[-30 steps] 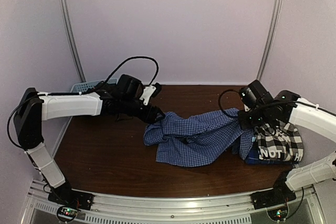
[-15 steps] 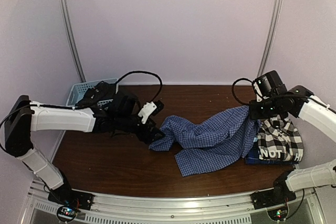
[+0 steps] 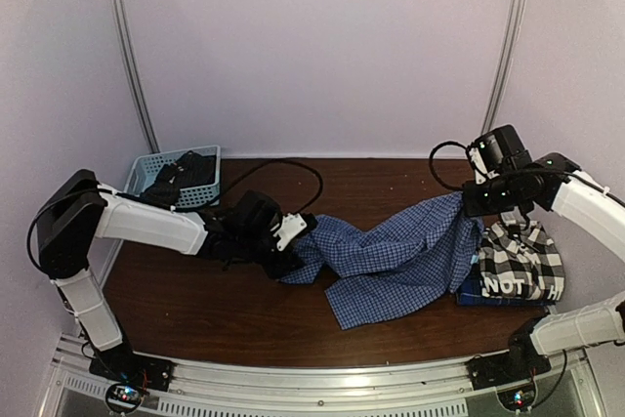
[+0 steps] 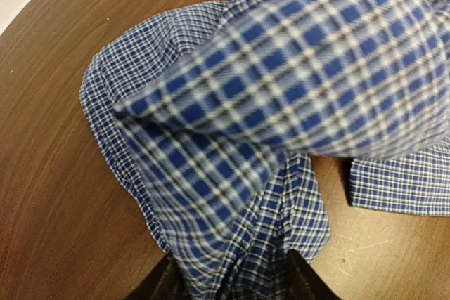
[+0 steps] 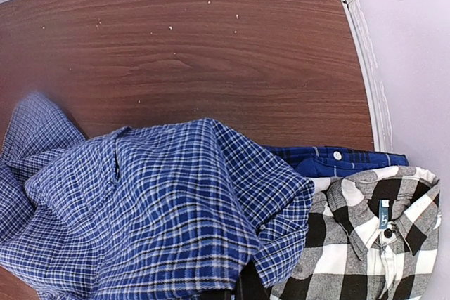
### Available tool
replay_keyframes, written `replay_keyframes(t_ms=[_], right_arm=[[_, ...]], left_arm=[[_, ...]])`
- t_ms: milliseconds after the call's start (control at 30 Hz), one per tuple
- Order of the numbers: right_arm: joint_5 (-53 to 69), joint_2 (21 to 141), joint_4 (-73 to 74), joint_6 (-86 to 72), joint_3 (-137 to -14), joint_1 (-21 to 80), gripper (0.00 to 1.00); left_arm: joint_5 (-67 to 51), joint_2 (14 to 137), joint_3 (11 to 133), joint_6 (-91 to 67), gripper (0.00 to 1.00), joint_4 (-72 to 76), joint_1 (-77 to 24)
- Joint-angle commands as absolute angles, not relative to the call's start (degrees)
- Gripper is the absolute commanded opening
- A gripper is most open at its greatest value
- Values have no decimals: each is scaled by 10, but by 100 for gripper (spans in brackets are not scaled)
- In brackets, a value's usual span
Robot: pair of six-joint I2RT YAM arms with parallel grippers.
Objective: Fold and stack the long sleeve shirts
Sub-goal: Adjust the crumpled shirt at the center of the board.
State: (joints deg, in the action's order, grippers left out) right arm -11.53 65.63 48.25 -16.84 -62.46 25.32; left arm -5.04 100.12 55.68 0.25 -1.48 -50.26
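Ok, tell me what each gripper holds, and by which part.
Right gripper: blue fine-check shirt, pinched at its raised right end. Left gripper: straddles that shirt's left end; a firm hold cannot be told.

Left arm (image 3: 146, 222) and right arm (image 3: 591, 207): white link shells, black joints. A black cable (image 3: 283, 162) looped off each wrist. Left pincer (image 3: 291, 256) was black, with a white bracket (image 3: 294, 227). Green lights (image 3: 485, 196) dotted the right wrist.
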Motion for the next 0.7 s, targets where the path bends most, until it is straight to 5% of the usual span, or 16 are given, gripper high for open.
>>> replay_keyframes(t_ms=[0, 100, 167, 667], right_arm=[[-119, 656, 485, -155, -650, 242, 0], [-121, 657, 489, -151, -655, 236, 0], [-121, 659, 491, -147, -657, 233, 0], [-124, 671, 508, -115, -686, 189, 0]], left_arm=[[-9, 1000, 574, 2, 40, 11, -504], [-23, 983, 572, 2, 10, 7, -504], [-46, 967, 571, 2, 0, -5, -504], [-265, 750, 537, -115, 0, -191, -433]])
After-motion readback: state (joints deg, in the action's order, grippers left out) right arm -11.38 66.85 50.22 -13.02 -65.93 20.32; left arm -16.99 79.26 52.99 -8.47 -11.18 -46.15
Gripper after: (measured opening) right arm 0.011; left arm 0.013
